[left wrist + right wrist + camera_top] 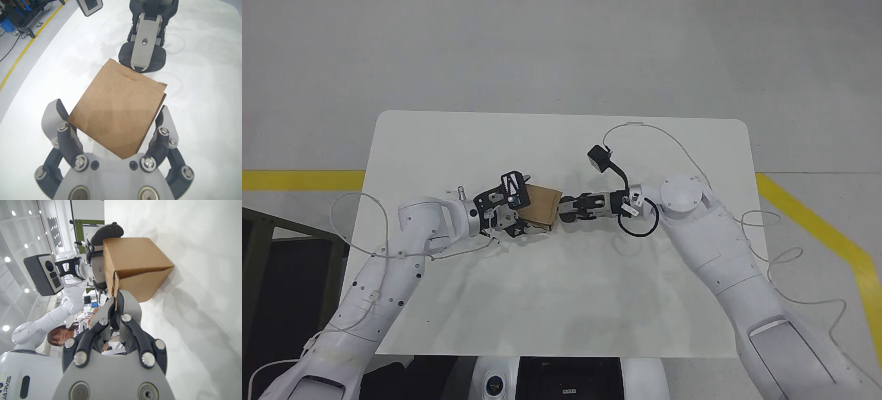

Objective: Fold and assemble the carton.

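Two arms are meeting at the brown carton [540, 207] above the table [662, 300]. Left gripper [112, 108] is clasping its sides, fingers spread wide. Right gripper [116, 296] is pinching its flap edge, nearly closed; tucking slowly, left steadying, seems wise.

Legible markings, as checked from the remote station: I read no text, label, number or sign on the task's things. The carton [121, 113] presents plain brown faces in the top view and in both wrist views, with no lettering or stamp that I can make out. The table [542, 310] surface is plain white and unmarked. The yellow line [302, 180] on the floor beside the table is a solid stripe and carries no characters.
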### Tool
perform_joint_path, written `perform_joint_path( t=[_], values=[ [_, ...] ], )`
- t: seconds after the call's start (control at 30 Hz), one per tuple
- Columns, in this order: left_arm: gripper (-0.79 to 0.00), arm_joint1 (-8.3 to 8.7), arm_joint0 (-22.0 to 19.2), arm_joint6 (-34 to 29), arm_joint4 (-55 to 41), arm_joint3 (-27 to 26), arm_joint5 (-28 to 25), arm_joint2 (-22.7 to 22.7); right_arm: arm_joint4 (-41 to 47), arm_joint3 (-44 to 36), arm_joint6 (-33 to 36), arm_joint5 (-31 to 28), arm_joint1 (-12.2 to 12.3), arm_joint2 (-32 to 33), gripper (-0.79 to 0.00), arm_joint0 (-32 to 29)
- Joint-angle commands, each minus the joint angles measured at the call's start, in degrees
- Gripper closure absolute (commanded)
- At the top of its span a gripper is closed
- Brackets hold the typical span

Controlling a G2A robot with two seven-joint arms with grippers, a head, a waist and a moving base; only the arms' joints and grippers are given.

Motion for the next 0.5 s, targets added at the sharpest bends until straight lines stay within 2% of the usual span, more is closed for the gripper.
perform_joint_path(
  t=[0.0, 0.47],
  values=[
    [-0.785, -0.01, 0.0, 0.0, 0.0, 0.0, 0.0, 0.0, 0.3, 0.5, 0.0, -0.2, -0.2, -0.5, -0.018, 0.4],
    [-0.785, -0.04, 0.1, 0.0, -0.1, -0.4, -0.1, 0.2, 1.7, 3.9, 0.1, -1.7, -1.5, -2.8, -0.022, 2.5]
  ],
)
